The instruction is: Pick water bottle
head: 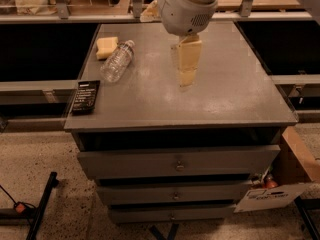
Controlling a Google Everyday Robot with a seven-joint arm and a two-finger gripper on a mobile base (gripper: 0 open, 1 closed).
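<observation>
The water bottle (117, 61) is a small clear ribbed plastic bottle with a white cap. It lies on its side at the back left of the grey cabinet top (225, 94), cap pointing away. My gripper (187, 76) hangs from the grey arm housing over the middle of the top, well to the right of the bottle. Its pale yellow fingers (189, 59) point down and hold nothing.
A pale yellow sponge block (106, 46) lies just left of the bottle's cap end. A black flat packet (86, 97) lies at the front left corner. Drawers sit below the top. A cardboard box (295, 164) stands on the floor at the right.
</observation>
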